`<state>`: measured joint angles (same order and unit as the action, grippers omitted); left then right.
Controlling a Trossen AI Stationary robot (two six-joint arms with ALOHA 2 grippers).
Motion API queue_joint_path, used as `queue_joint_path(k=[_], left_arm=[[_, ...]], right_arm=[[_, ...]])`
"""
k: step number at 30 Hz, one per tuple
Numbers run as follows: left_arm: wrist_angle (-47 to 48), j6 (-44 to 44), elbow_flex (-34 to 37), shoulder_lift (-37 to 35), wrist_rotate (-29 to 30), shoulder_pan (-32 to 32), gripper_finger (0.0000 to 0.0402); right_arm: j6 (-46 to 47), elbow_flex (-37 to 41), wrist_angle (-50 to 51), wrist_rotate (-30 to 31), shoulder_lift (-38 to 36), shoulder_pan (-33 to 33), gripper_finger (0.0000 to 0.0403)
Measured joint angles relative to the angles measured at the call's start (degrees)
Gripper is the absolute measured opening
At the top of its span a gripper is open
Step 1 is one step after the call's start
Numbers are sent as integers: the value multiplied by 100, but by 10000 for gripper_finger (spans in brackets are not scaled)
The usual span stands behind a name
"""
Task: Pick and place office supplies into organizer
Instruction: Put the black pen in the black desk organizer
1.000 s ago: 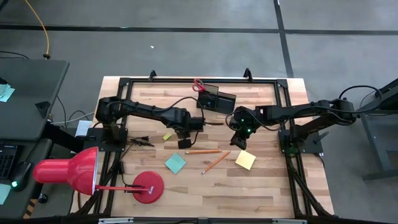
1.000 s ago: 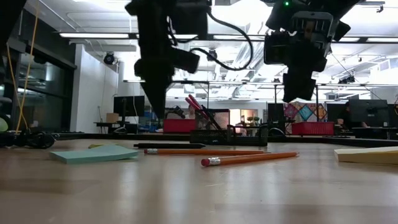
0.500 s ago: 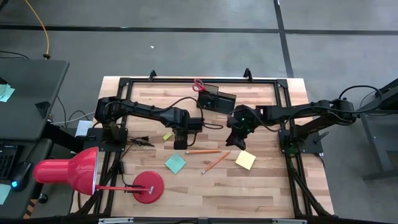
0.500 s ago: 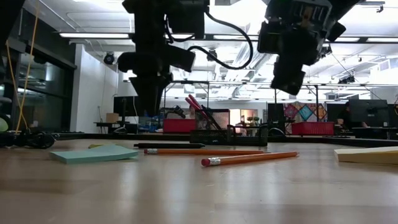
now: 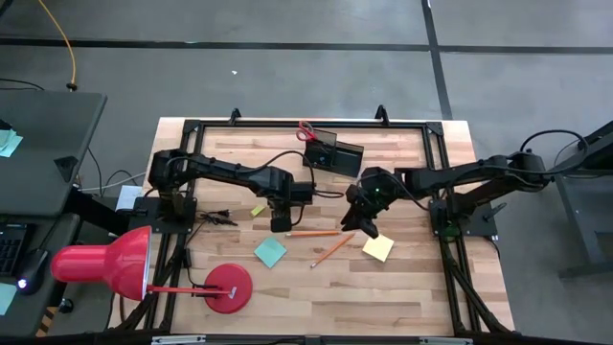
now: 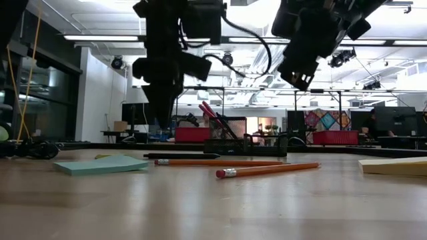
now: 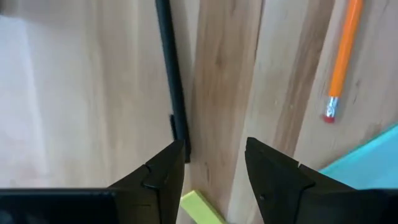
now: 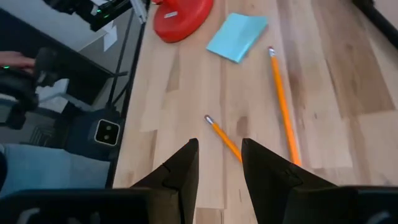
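Note:
My left gripper [image 5: 281, 224] hangs open, pointing down, above the end of a black pen [image 7: 169, 74] that lies flat on the wood just beside one finger. My right gripper [image 5: 357, 224] is open and empty. It slants down toward two orange pencils [image 5: 313, 233] [image 5: 332, 250], well above them. A blue pad [image 5: 270, 251], a yellow pad [image 5: 377, 246] and a tiny yellow block [image 5: 257, 210] lie flat on the table. The black organizer [image 5: 334, 153] stands at the far edge, and red-handled scissors [image 5: 306, 129] stick up out of it.
A red desk lamp [image 5: 103, 261] with a round base [image 5: 228, 287] stands at the near left. A black metal frame [image 5: 287, 125] runs round the table. A black cable [image 5: 215, 218] lies left of the pen. Bare wood lies along the near edge.
My left gripper has stayed over the pen and opened its fingers. My right gripper has gone a little toward the table's left and up, tipping from pointing down to slanting across the pencils. Nothing on the table has moved.

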<state>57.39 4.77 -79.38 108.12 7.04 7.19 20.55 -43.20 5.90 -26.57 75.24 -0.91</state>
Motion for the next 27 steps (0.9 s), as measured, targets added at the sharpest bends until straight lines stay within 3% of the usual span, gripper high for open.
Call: queue_joint_path(k=[27], left_arm=[[-725,313,693,190,-494,672,159]], right_arm=[[-457,0,-191,157,-2,206,112]])
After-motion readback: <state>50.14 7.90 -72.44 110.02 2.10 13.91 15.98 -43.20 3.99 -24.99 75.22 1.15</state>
